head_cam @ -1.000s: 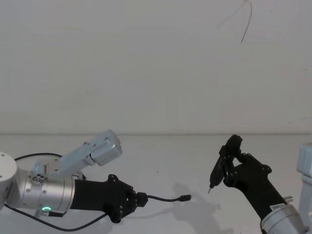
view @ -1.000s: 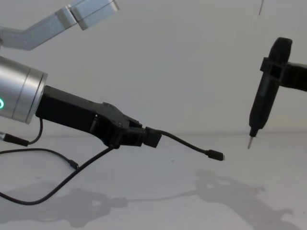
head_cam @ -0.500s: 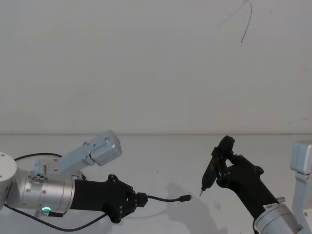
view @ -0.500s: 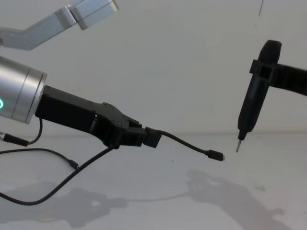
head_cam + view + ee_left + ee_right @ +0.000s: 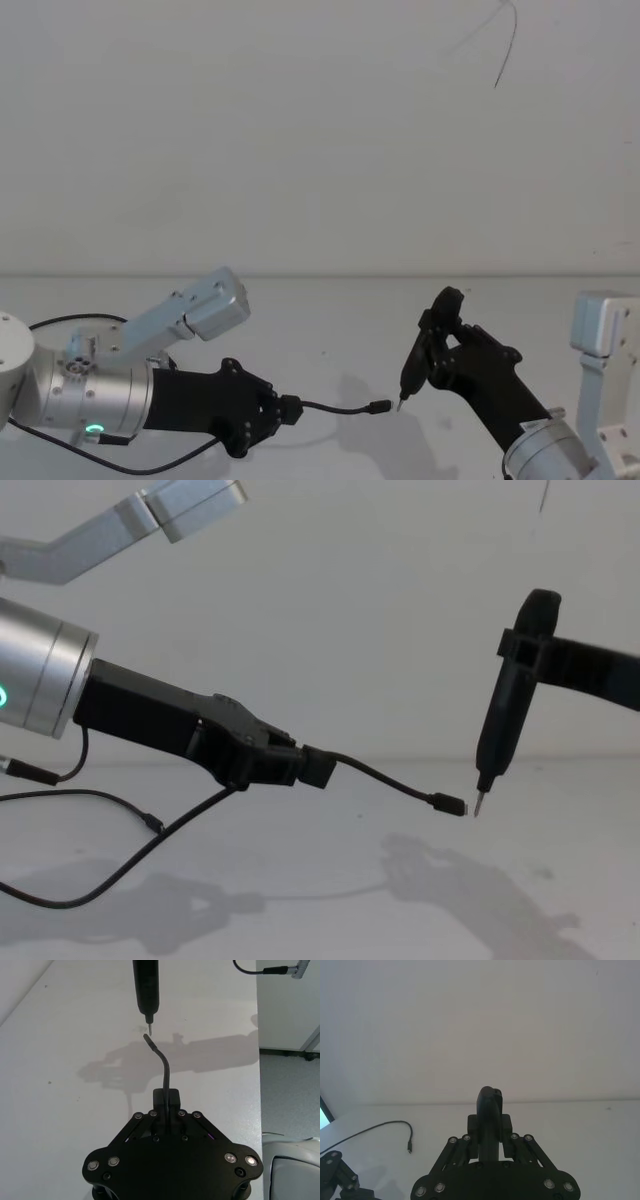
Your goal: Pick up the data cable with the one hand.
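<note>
We see the data cable held off the white table, its metal-tipped plug jutting toward three o'clock from the left gripper. That plug sits where it did a second ago — what differs is the pen-shaped tool, which has come in from the right until its pointed tip is just beside the plug; we cannot tell if they touch. The left gripper is closed down on the thin cable, some way behind the plug. The right gripper, up and to the right of the plug, is clamped around the tool's body, holding it nearly upright.
</note>
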